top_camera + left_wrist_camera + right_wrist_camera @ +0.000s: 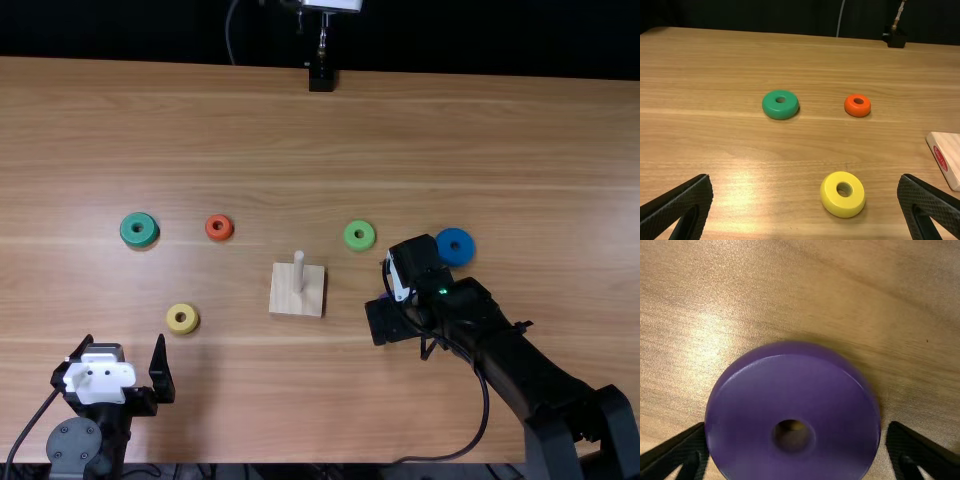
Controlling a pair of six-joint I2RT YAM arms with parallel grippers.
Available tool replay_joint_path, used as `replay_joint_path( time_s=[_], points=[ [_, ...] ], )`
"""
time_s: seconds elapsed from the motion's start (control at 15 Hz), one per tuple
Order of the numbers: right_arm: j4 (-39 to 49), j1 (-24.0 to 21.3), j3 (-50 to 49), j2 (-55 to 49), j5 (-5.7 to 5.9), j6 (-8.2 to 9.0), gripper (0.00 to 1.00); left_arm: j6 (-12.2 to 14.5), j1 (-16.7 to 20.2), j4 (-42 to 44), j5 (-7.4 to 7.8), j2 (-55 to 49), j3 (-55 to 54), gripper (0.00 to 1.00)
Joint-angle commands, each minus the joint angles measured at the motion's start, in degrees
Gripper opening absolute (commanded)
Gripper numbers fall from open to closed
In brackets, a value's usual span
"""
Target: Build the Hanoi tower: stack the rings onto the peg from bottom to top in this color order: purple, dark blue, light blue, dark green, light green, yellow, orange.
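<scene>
In the top view the left gripper (122, 355) stands open at lower left, below the yellow ring (182, 319); the left wrist view has this gripper (805, 185) open, the yellow ring (842, 194) between and beyond its fingers. The right gripper (388, 318) is low over the table, right of the bare peg (298, 272) on its wooden base (284, 291). In the right wrist view the purple ring (792, 415) lies flat between the fingers of the right gripper (797, 427), a slight gap at one side. That gripper largely covers the ring from above.
Around the peg lie a dark green ring (139, 230), an orange ring (219, 227) and a light green ring (359, 235). A blue ring (455, 247) is close beside the right arm. A black stand (321, 80) is at the far edge.
</scene>
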Motion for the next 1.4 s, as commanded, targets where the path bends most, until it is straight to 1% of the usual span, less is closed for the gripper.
replay_joint_path(
  time_s=[0.0,0.07,0.2,0.33,0.4,0.53,0.6,0.67,0.93,1.0,1.2,1.33],
  points=[
    [0.1,0.8,1.0,0.1,1.20,0.34,0.05,0.3,0.3,-4.7,-0.11,-0.7,-6.1,1.00],
    [0.1,1.1,1.0,0.1,1.20,0.56,0.00,0.3,0.2,-4.7,-0.11,-0.7,-6.1,1.00],
    [-0.1,1.3,0.9,-0.1,1.09,0.66,0.00,0.3,0.3,-4.7,-0.11,-0.7,-6.1,1.00],
    [-0.1,1.5,1.5,-0.5,0.99,0.03,0.00,0.3,0.2,-4.7,-0.11,-0.7,-6.1,1.00],
    [-0.1,1.7,2.1,-1.0,0.99,0.13,0.00,0.3,0.3,-4.7,-0.11,-0.7,-6.1,1.00],
    [-1.5,3.4,5.3,-4.5,0.99,-0.08,0.00,0.3,0.3,-4.7,-0.11,-0.7,-6.1,1.00],
    [-4.1,4.3,6.7,-6.1,0.99,-0.08,0.00,0.3,0.3,-4.7,-0.11,-0.7,-6.1,1.00],
    [-7.5,5.4,9.2,-6.6,0.67,-0.08,0.00,0.3,0.2,-4.7,-0.11,-0.7,-6.1,1.00],
    [-24.1,9.5,19.3,-6.7,0.46,0.24,0.00,0.3,0.3,-4.7,-0.11,-0.7,-6.1,1.00],
    [-26.1,10.4,22.0,-6.6,0.46,0.13,0.00,0.3,0.2,-4.7,-0.11,-0.7,-6.1,1.00],
    [-27.2,12.8,29.0,-6.6,0.56,0.34,0.00,0.3,0.3,-4.7,-0.11,-0.7,-6.1,1.00],
    [-27.1,12.8,33.2,-6.3,0.46,0.56,0.00,0.3,0.3,-4.7,-0.11,-0.7,-6.1,1.00]
  ],
)
